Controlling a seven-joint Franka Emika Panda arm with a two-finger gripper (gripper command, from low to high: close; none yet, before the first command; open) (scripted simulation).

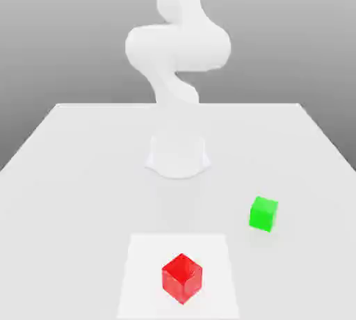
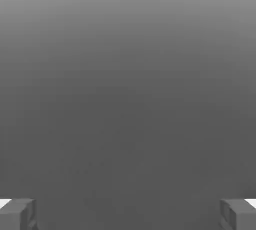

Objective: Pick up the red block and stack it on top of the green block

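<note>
Red block sat on a paler square patch of the table, nearest the exterior camera, in front of the arm's base. Green block lay apart from it, toward the exterior view's right and closer to the base. Gripper was spread wide, grasping nothing.

Counting 1 red block, sitting at 6 o'clock on the table. 1 green block, sitting approx. 4 o'clock, apart from the red. So 2 blocks total. 1 lighter square patch lying under the red one. 1 white arm standing at 12. 2 gripper fingers showing in hand view.
</note>
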